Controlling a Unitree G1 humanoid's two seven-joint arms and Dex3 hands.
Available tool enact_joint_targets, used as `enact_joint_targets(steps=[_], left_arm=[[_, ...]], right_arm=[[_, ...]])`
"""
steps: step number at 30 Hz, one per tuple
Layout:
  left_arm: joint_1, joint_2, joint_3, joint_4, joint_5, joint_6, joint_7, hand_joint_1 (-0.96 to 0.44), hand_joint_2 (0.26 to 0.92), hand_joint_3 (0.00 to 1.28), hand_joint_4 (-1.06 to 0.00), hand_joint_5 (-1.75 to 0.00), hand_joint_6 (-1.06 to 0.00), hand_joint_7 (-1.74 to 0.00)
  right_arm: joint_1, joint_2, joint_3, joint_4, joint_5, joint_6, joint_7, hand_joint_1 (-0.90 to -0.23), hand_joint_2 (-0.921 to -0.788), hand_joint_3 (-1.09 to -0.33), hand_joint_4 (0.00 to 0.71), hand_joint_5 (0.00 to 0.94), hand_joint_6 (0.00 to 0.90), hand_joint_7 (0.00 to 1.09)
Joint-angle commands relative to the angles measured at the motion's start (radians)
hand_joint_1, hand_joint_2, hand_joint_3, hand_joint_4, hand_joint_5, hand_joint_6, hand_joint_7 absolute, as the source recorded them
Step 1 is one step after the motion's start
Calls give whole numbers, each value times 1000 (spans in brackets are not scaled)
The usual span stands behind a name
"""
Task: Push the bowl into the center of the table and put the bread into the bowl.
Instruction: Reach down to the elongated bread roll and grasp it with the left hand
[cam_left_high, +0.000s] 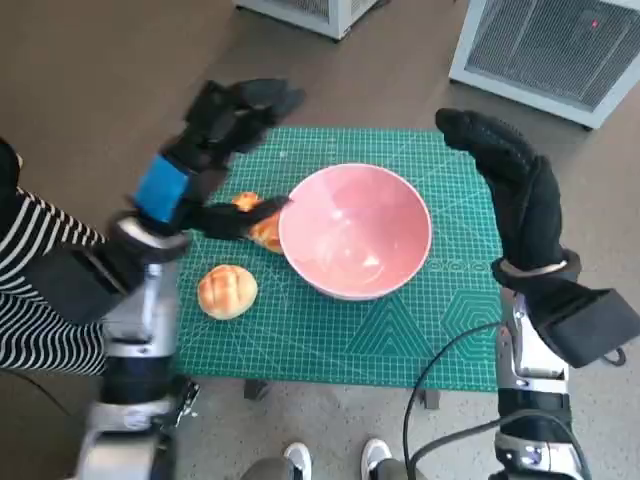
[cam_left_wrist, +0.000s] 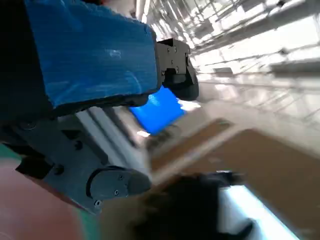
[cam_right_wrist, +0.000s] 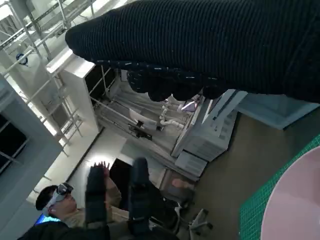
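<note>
Centrally on the green cutting mat (cam_left_high: 330, 330) sits the pink bowl (cam_left_high: 355, 232), upright, nothing inside it. Just beside its left rim lies a bread roll (cam_left_high: 262, 226), touching or nearly touching the bowl wall. The left hand (cam_left_high: 215, 150) is over this roll: a lower finger crosses it in view, the others are spread above and point toward the mat's far edge. The roll is not gripped; whether it is touched cannot be told. A second bread roll (cam_left_high: 227, 291) lies alone on the mat, nearer the robot, apart from the bowl and from the hand.

The right hand (cam_left_high: 510, 190) is raised over the mat's right edge, gloved fingers stretched flat and holding nothing, clear of the bowl.

Left wrist view is motion-blurred; only the blue tape (cam_left_wrist: 92, 52) and the gripper itself read clearly.

A person in a striped sleeve (cam_left_high: 40, 290) sits at far left. Two pale cabinets (cam_left_high: 550, 50) stand on the floor beyond the table.
</note>
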Motion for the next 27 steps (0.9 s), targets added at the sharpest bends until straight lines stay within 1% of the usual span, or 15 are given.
enact_joint_targets(steps=[1,3,5,6,8,11,15,22,27], left_arm=[[-62,136,1,89,77,-32,-18,-70,651,234,-320,-1,-179,-582],[-74,168,-7,108,80,-21,-39,-28,667,172,-316,-1,-233,-503],[-86,203,-20,123,81,19,-78,2,681,132,-312,-1,-267,-447],[-91,218,-27,130,81,37,-96,55,696,102,-303,0,-300,-381],[-101,240,-38,146,87,55,-119,81,705,87,-299,0,-319,-342],[-111,259,-53,168,101,55,-135,136,729,49,-295,0,-380,-220],[-127,284,-89,205,144,48,-147,163,740,34,-295,-1,-405,-166],[-165,289,-142,280,200,47,-153,178,759,20,-291,0,-436,-84],[-203,289,-195,349,275,32,-124,140,758,13,-290,0,-444,-61]], right_arm=[[27,4,-3,11,14,8,-5,-845,-921,-707,245,6,100,529],[27,4,-4,12,16,8,-4,-844,-921,-707,246,6,101,529],[28,3,-6,13,16,7,-5,-844,-921,-706,246,6,102,530],[29,2,-7,13,16,6,-5,-844,-921,-706,247,6,106,531],[29,2,-8,14,15,4,-7,-843,-921,-705,247,6,107,532],[29,3,-10,15,14,2,-8,-844,-921,-704,244,4,108,532],[32,3,-13,17,14,1,-12,-843,-921,-703,240,2,105,530],[31,5,-14,27,9,-9,-20,-844,-921,-703,239,1,100,526],[34,5,-14,35,7,-15,-22,-846,-921,-702,239,1,100,525]])
